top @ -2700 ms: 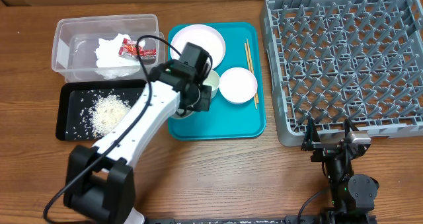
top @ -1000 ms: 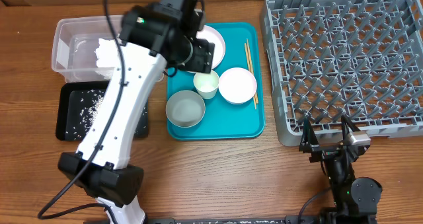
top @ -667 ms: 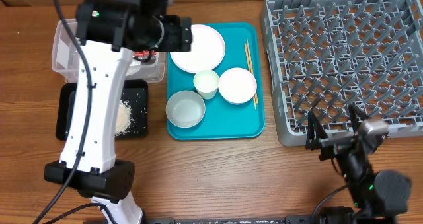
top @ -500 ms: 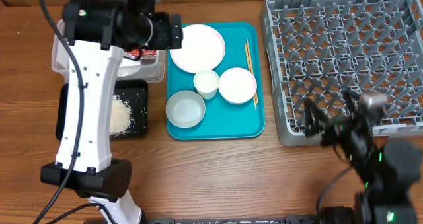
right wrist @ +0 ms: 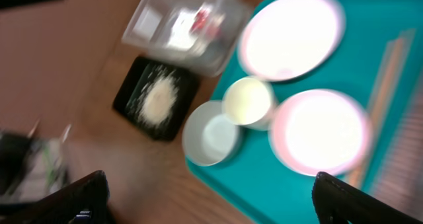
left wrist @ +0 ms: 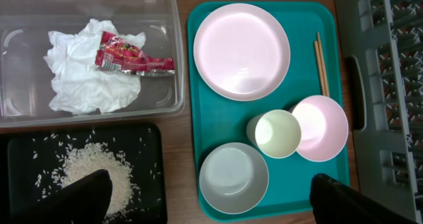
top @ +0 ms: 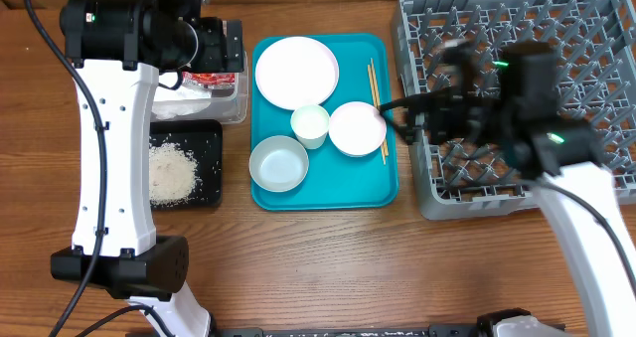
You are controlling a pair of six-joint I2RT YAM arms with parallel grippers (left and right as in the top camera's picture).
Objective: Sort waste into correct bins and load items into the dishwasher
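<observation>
Two left fingers (left wrist: 76, 199) spread wide; greyish bowl (left wrist: 234, 178) between, untouched.

Right-wrist view all motion blur; clear tub (top: 235, 98) half beneath the left arm (top: 114, 158); dish rack (left wrist: 390, 85) edge-cropped.

light: bright, even, soft shadows | left wrist: sharp | right wrist: motion-blurred | overhead: right arm (top: 517, 108) smeared
</observation>
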